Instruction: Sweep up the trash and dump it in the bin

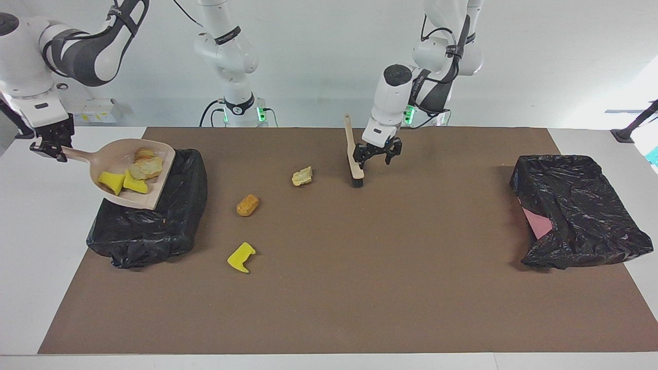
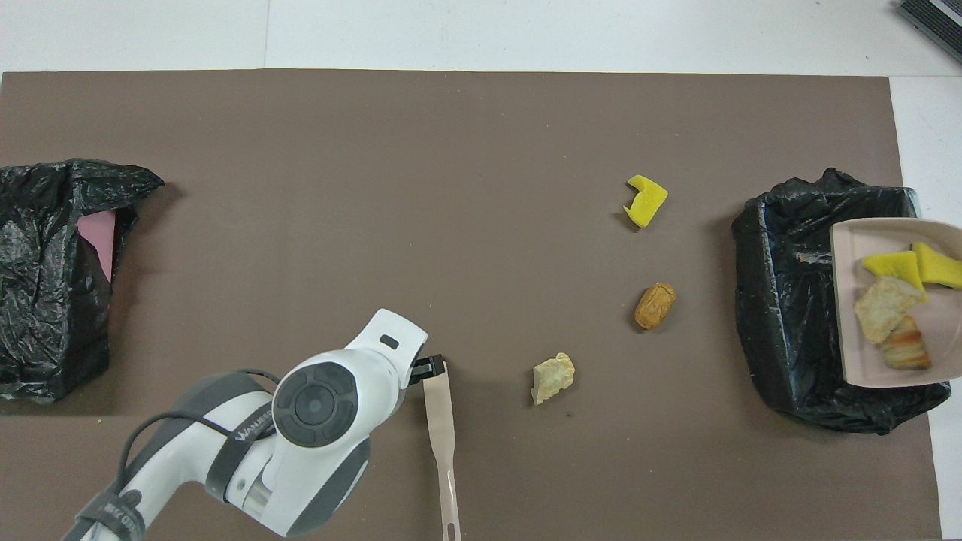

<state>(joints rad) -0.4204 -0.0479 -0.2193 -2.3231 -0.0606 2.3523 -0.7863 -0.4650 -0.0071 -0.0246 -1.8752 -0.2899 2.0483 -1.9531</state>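
- While the right tool (image 1: 49,146) is clamped on the handle of the dustpan (image 1: 154,191), the pan hangs tilted over the lined bin (image 1: 149,231). Seen from overhead, that bin is at three o'clock on the counter (image 1: 360,288).
- Four pieces of trash ride in the pan: two yellow chunks (image 1: 111,180) and two bread lumps (image 1: 146,167).
- Tipping it too fast, or with its lip past the bin's rim, could send them onto the counter.
- Three scraps lie loose between bin and brush: a yellow piece (image 2: 645,201) at two o'clock, an orange lump (image 2: 654,306) at three, a pale one (image 2: 553,378) at four.
- At six o'clock the left tool (image 1: 378,154) stands spread wide and holds nothing, just beside the brush (image 1: 354,159).
- Balanced on its bristles with nothing gripping it, the brush may topple.
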